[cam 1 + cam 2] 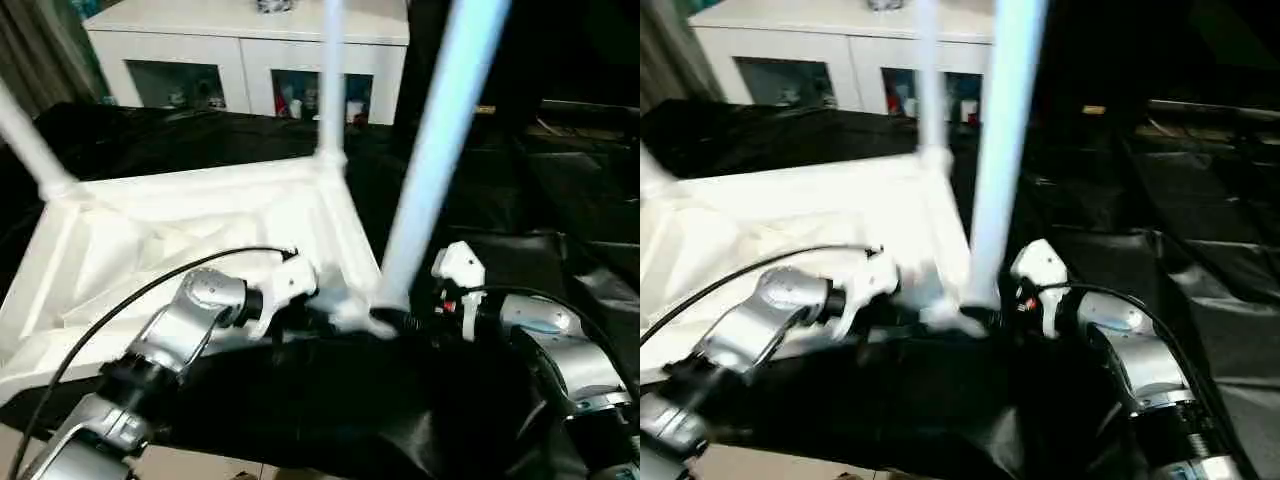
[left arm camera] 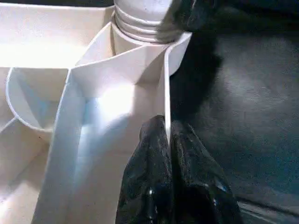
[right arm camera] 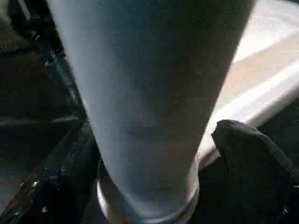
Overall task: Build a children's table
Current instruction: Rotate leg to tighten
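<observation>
Left gripper (image 2: 167, 140) was clamped on the upturned tabletop's (image 1: 150, 235) edge wall near a corner socket. Right gripper (image 3: 154, 186) was spread around the near leg (image 1: 440, 140), standing in that socket, without pinching it. Black sheeting (image 1: 560, 200) lay underneath.
</observation>
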